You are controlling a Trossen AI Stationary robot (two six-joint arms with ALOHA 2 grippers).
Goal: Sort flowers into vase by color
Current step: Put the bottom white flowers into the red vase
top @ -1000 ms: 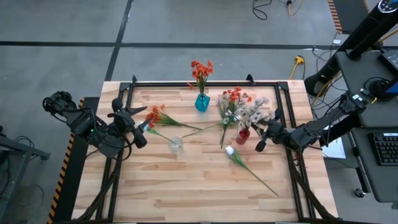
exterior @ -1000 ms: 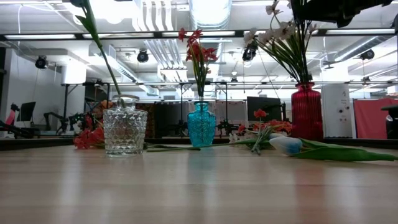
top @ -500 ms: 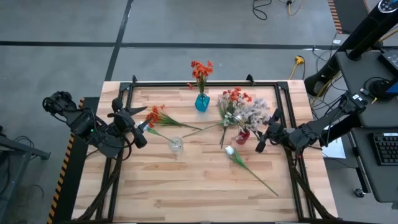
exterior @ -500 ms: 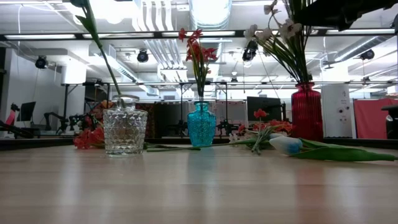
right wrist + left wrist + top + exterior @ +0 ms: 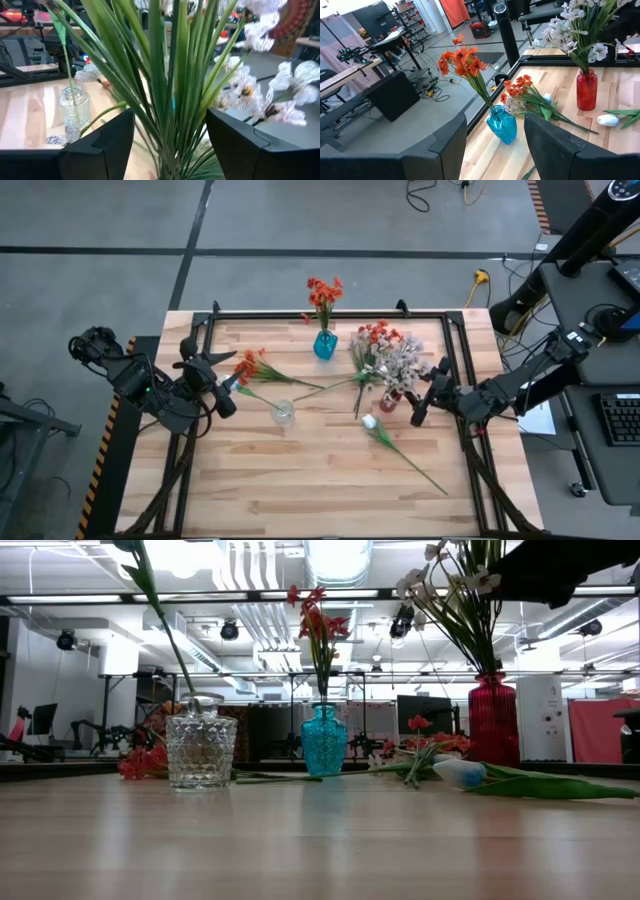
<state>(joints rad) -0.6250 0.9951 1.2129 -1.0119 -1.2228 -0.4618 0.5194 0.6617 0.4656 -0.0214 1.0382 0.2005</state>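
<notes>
A pale pink-white bunch (image 5: 400, 363) stands with its stems in the red vase (image 5: 493, 720). My right gripper (image 5: 169, 115) is open, one finger on either side of those stems (image 5: 170, 75), with gaps showing on both sides. Orange-red flowers (image 5: 318, 615) stand in the blue vase (image 5: 324, 740). A green stem (image 5: 165, 630) leans out of the clear glass vase (image 5: 201, 748) toward my left gripper (image 5: 228, 385), which waits open at the table's left. Two orange-red sprays (image 5: 252, 366) (image 5: 377, 335) and a white bud (image 5: 369, 422) lie flat on the table.
A black frame (image 5: 330, 315) runs along the wooden table's far and side edges. The white bud's long stem (image 5: 415, 465) slants toward the near right corner. The near half of the table (image 5: 300, 490) holds nothing else.
My right gripper has opened and let go of the pale bunch's stems, moving a little down along them. The bunch stays in the red vase, its blossoms swung slightly toward the table's left.
</notes>
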